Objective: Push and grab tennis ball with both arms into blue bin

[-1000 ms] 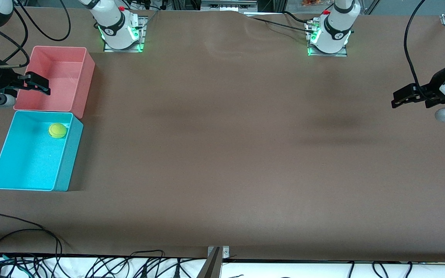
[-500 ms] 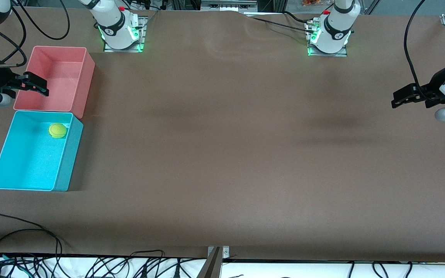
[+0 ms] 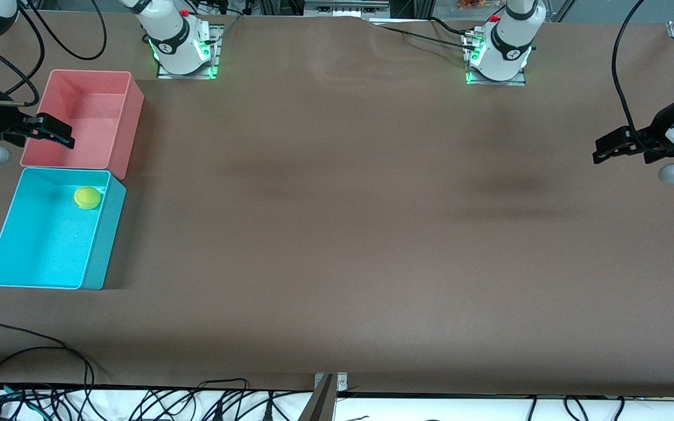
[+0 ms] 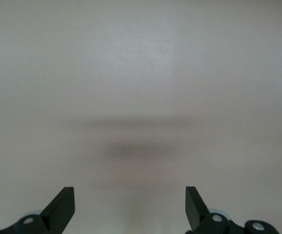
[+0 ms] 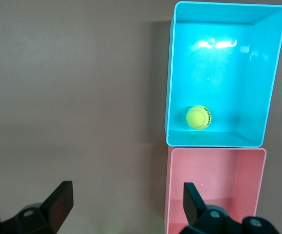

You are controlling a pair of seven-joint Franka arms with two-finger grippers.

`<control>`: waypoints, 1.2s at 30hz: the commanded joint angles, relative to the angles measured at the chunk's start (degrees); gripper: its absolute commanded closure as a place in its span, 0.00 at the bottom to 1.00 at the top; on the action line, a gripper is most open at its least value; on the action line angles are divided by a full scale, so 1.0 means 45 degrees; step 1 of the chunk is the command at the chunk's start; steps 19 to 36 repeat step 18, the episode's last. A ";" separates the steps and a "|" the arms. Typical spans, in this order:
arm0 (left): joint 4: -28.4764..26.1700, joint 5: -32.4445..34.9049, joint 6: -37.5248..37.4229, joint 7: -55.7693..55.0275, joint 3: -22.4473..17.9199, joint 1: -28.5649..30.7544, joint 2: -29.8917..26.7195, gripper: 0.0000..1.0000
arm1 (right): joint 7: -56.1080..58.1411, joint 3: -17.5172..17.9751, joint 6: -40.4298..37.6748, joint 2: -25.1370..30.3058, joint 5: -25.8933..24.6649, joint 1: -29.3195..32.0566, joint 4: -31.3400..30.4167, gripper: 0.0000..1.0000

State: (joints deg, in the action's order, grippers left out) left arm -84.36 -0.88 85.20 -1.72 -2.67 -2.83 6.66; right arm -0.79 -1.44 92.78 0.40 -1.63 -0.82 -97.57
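Brown cloth covers the table, wide and bare beneath me, and that suits this moment: nothing on it needs pushing. The blue bin sits at the right arm's end, touching the pink bin, which lies farther from the front camera. My right gripper hangs over the pink bin's outer wall, jaws spread wide and holding nothing. From its wrist I see both tubs below my fingers, the blue one clear of them. My left gripper waits over the cloth at its own end, well apart from both bins, fingers just as wide and empty, only cloth under them. And the tennis ball? It rests inside the blue bin, close to the wall shared with the pink one. I judge the job done, so I keep clear.
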 commanded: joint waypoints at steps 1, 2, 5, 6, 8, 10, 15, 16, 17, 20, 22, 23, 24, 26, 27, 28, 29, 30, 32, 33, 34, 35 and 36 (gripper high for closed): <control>-0.0180 -0.0117 -0.0067 0.0227 -0.0013 -0.0016 -0.0171 0.00 | -0.0274 0.0262 0.0476 0.0381 0.0712 0.0241 -0.0408 0.00; -0.0180 -0.0117 -0.0067 0.0227 -0.0013 -0.0016 -0.0171 0.00 | -0.0273 0.0281 0.0496 0.0381 0.0713 0.0241 -0.0389 0.00; -0.0180 -0.0117 -0.0067 0.0227 -0.0013 -0.0016 -0.0171 0.00 | -0.0254 0.0281 0.0496 0.0381 0.0713 0.0241 -0.0408 0.00; -0.0180 -0.0117 -0.0086 0.0227 -0.0013 -0.0016 -0.0171 0.00 | -0.0254 0.0281 0.0477 0.0381 0.0713 0.0241 -0.0408 0.00; -0.0180 -0.0117 -0.0067 0.0227 -0.0013 -0.0016 -0.0171 0.00 | -0.0254 0.0262 0.0477 0.0361 0.0713 0.0241 -0.0389 0.00; -0.0180 -0.0117 -0.0067 0.0227 -0.0013 -0.0016 -0.0171 0.00 | -0.0215 0.0262 0.0477 0.0361 0.0694 0.0241 -0.0389 0.00; -0.0180 -0.0117 -0.0086 0.0227 -0.0013 -0.0016 -0.0171 0.00 | -0.0215 0.0262 0.0477 0.0361 0.0635 0.0241 -0.0389 0.00; -0.0180 -0.0117 -0.0067 0.0227 -0.0013 -0.0016 -0.0171 0.00 | -0.0215 0.0262 0.0477 0.0361 0.0635 0.0241 -0.0369 0.00; -0.0180 -0.0117 -0.0086 0.0227 -0.0013 -0.0016 -0.0171 0.00 | -0.0215 0.0262 0.0477 0.0361 0.0635 0.0241 -0.0369 0.00; -0.0180 -0.0117 -0.0067 0.0227 -0.0013 -0.0016 -0.0171 0.00 | -0.0215 0.0262 0.0477 0.0361 0.0635 0.0241 -0.0369 0.00; -0.0180 -0.0117 -0.0067 0.0227 -0.0013 -0.0016 -0.0171 0.00 | -0.0215 0.0262 0.0477 0.0361 0.0635 0.0241 -0.0369 0.00; -0.0180 -0.0117 -0.0067 0.0227 -0.0013 -0.0016 -0.0171 0.00 | -0.0215 0.0262 0.0477 0.0361 0.0635 0.0241 -0.0369 0.00; -0.0180 -0.0117 -0.0067 0.0227 -0.0013 -0.0016 -0.0171 0.00 | -0.0215 0.0262 0.0477 0.0361 0.0635 0.0241 -0.0369 0.00; -0.0180 -0.0117 -0.0067 0.0227 -0.0013 -0.0016 -0.0171 0.00 | -0.0215 0.0262 0.0477 0.0361 0.0635 0.0241 -0.0369 0.00; -0.0180 -0.0117 -0.0067 0.0227 -0.0013 -0.0016 -0.0171 0.00 | -0.0215 0.0262 0.0477 0.0361 0.0635 0.0241 -0.0369 0.00; -0.0180 -0.0117 -0.0067 0.0227 -0.0013 -0.0016 -0.0171 0.00 | -0.0215 0.0262 0.0477 0.0361 0.0635 0.0241 -0.0369 0.00; -0.0180 -0.0117 -0.0067 0.0227 -0.0013 -0.0016 -0.0171 0.00 | -0.0215 0.0262 0.0477 0.0361 0.0635 0.0241 -0.0369 0.00; -0.0180 -0.0117 -0.0067 0.0227 -0.0013 -0.0016 -0.0171 0.00 | -0.0215 0.0262 0.0477 0.0361 0.0635 0.0241 -0.0369 0.00; -0.0180 -0.0117 -0.0067 0.0227 -0.0013 -0.0016 -0.0171 0.00 | -0.0215 0.0262 0.0477 0.0361 0.0635 0.0241 -0.0369 0.00; -0.0180 -0.0117 -0.0067 0.0227 -0.0013 -0.0016 -0.0171 0.00 | -0.0215 0.0262 0.0477 0.0361 0.0635 0.0241 -0.0369 0.00; -0.0180 -0.0117 -0.0067 0.0227 -0.0013 -0.0016 -0.0171 0.00 | -0.0215 0.0262 0.0477 0.0361 0.0635 0.0241 -0.0369 0.00; -0.0180 -0.0117 -0.0067 0.0227 -0.0013 -0.0016 -0.0171 0.00 | -0.0215 0.0262 0.0477 0.0361 0.0635 0.0241 -0.0369 0.00; -0.0180 -0.0117 -0.0067 0.0227 -0.0013 -0.0016 -0.0171 0.00 | -0.0215 0.0262 0.0477 0.0361 0.0635 0.0241 -0.0369 0.00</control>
